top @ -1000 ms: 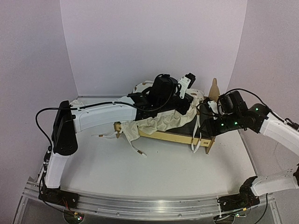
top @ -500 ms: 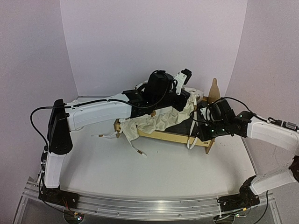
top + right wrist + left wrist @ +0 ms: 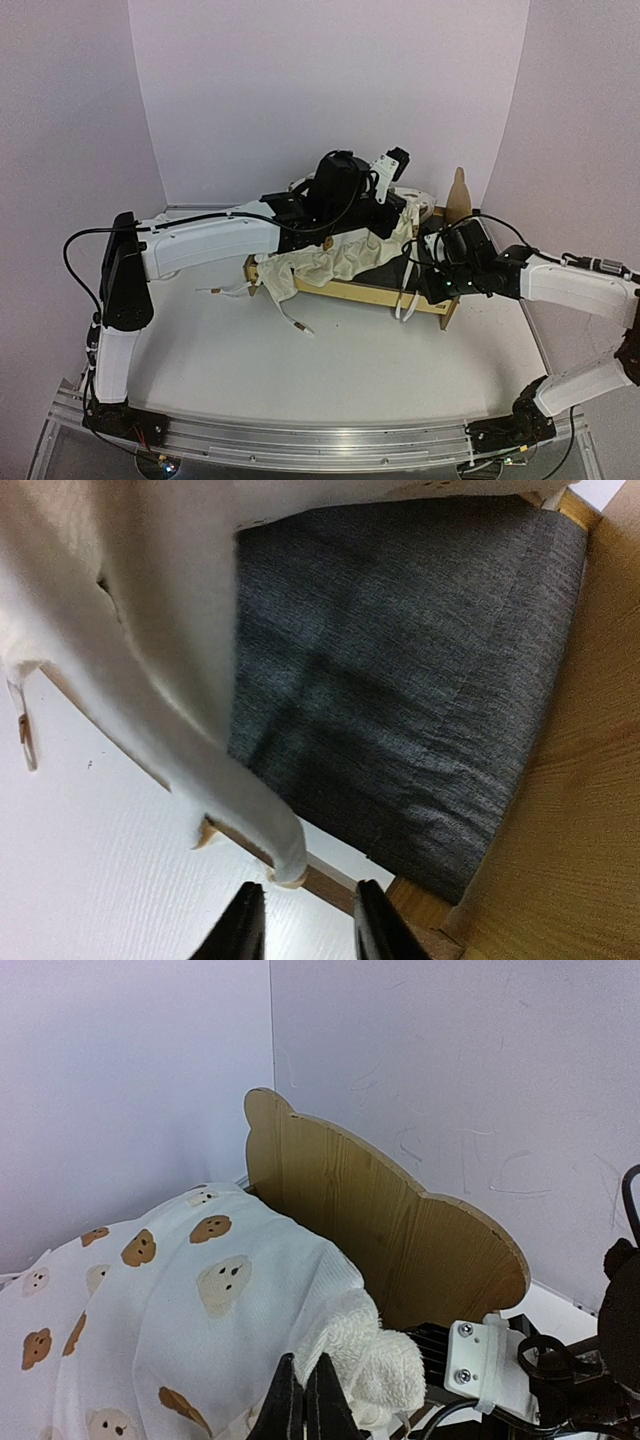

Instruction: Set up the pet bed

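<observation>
Halfway set up: pet bed [image 3: 362,292] toward the back of the table [image 3: 300,370], draped with a bunched cushion [image 3: 340,258].
Pinching cushion hem in closed left gripper [image 3: 304,1388]; holding right gripper [image 3: 305,925] parted and empty beside a hanging corner; yet to spread it over bare grey base [image 3: 400,680].

Both reach inward: left arm [image 3: 205,245] stretched far forward and rightward, wrist raised, left gripper [image 3: 304,1402] pinched tight on cushion [image 3: 200,1290] fabric; right arm [image 3: 575,285] folded leftward and low, right gripper [image 3: 305,920] angled down, jaws apart, gripping nothing.
</observation>
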